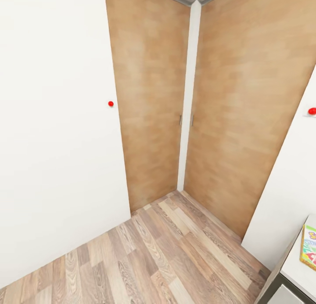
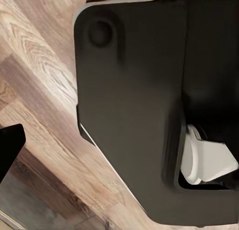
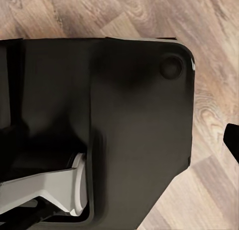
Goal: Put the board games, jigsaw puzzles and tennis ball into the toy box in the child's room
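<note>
A flat colourful box (image 1: 309, 247), a board game or a puzzle, lies on the corner of a white table (image 1: 295, 269) at the lower right edge of the head view; most of it is cut off. The toy box, the tennis ball and the bed are out of view. In the left wrist view a single dark fingertip (image 2: 10, 150) pokes in at the edge above the wooden floor. The right wrist view has a similar dark fingertip (image 3: 233, 140) at its edge. Neither view lets me tell how the jaws stand.
Ahead is a room corner with two tall wooden closet doors (image 1: 149, 97) and small handles (image 1: 180, 120). A white wall (image 1: 52, 141) with a red dot (image 1: 110, 103) stands at the left. Both wrist views look down on my black base (image 2: 129, 110) over plank floor (image 1: 166, 251).
</note>
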